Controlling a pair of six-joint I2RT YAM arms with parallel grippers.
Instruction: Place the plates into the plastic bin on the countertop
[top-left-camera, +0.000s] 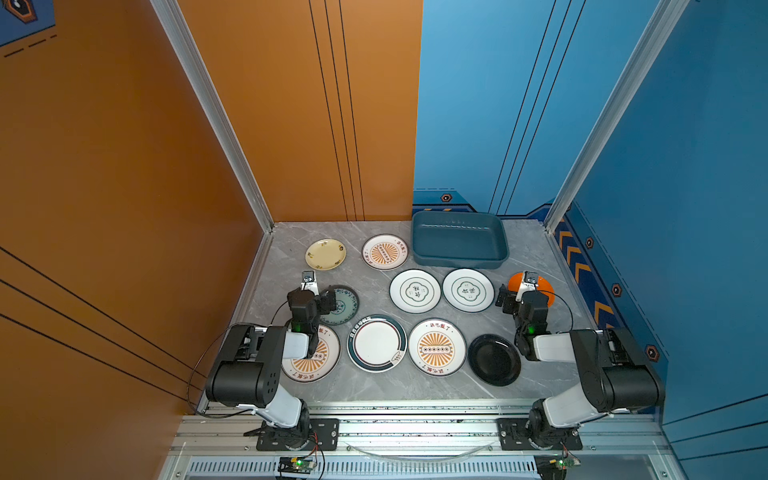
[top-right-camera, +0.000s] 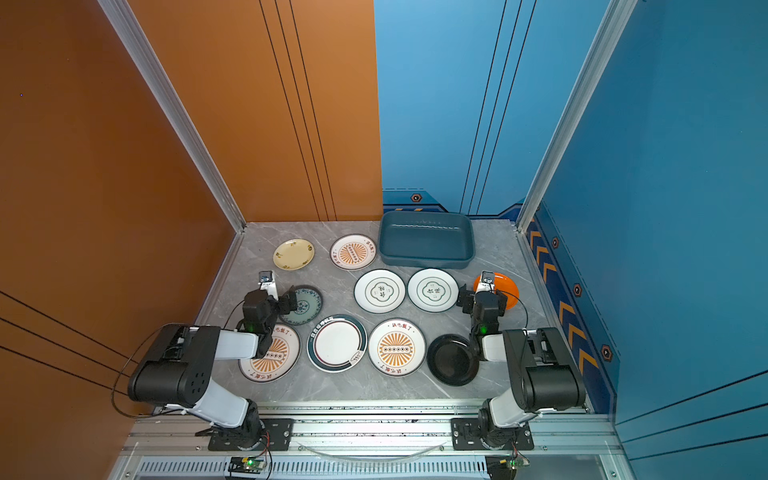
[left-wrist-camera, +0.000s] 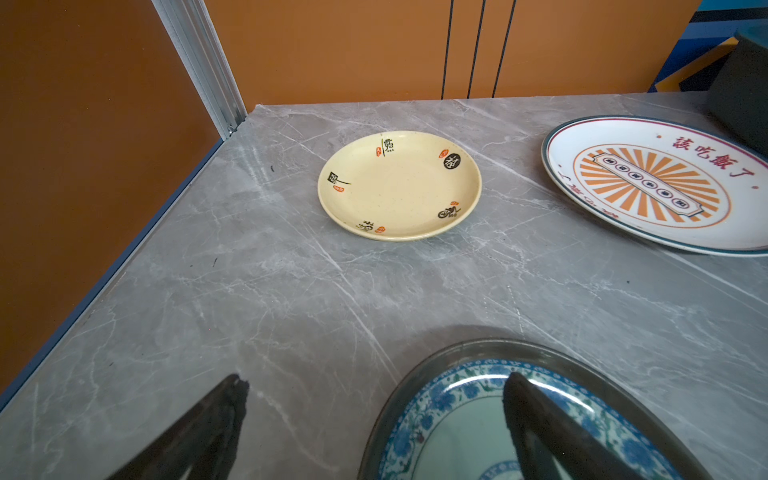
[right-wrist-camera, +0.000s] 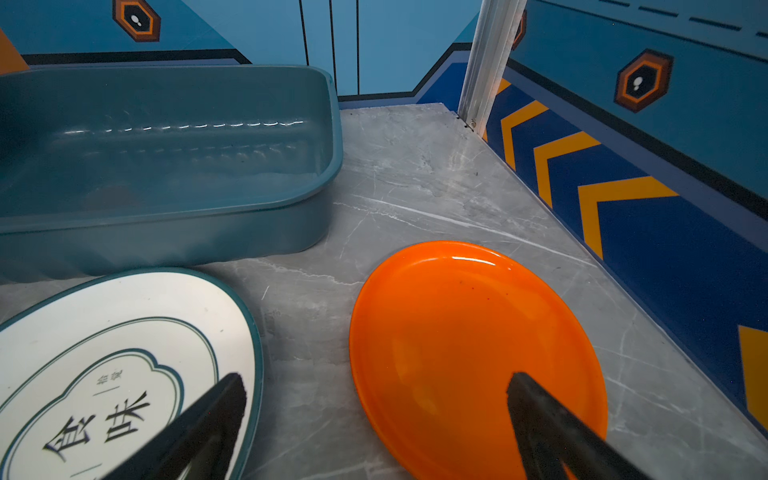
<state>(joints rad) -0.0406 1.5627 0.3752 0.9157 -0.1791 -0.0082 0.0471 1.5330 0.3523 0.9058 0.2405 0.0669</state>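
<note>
Several plates lie flat on the grey countertop (top-left-camera: 374, 386). The dark teal plastic bin (top-left-camera: 459, 261) stands empty at the back right. My left gripper (top-left-camera: 319, 296) (left-wrist-camera: 376, 378) hovers open astride the rim of the teal patterned plate (left-wrist-camera: 457, 424), one finger over bare marble. Beyond it lie the yellow plate (left-wrist-camera: 399, 185) and a sunburst plate (left-wrist-camera: 652, 183). My right gripper (top-left-camera: 521, 297) (right-wrist-camera: 376, 377) is open too, one finger over the orange plate (right-wrist-camera: 457, 332), the other over an emblem plate (right-wrist-camera: 104, 353). The bin (right-wrist-camera: 166, 224) sits just past them.
An orange wall (top-left-camera: 124, 208) bounds the left side and a blue wall (top-left-camera: 665, 208) the right. Aluminium posts (top-left-camera: 266, 216) stand at the back corners. A black plate (top-left-camera: 494, 359) and a teal-rimmed white plate (top-left-camera: 376, 343) lie near the front rail (top-left-camera: 415, 428).
</note>
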